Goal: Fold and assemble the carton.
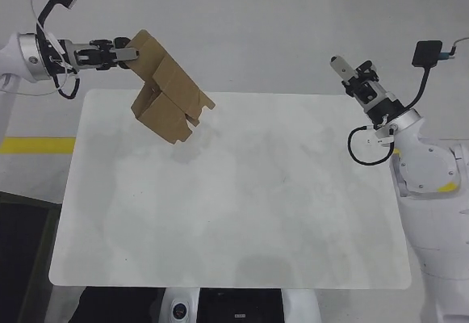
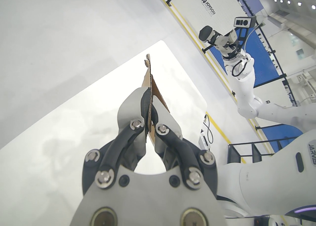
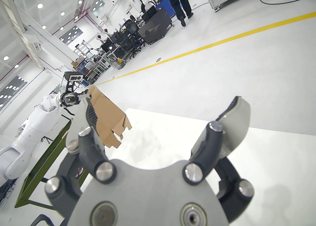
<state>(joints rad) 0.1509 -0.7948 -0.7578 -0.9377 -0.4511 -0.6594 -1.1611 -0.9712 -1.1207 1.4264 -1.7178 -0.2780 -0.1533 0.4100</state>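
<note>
While the left gripper is pinching the carton by its upper edge, fingers pressed tight on the cardboard, the carton is hanging over the far left corner of the tabletop, its long axis slanting down toward the middle. The right gripper is sitting well apart by the far right corner, fingers spread, holding nothing. So the carton is lying off to the left of those free fingers, and they're probably needing to cross over for the dangling flaps.
</note>
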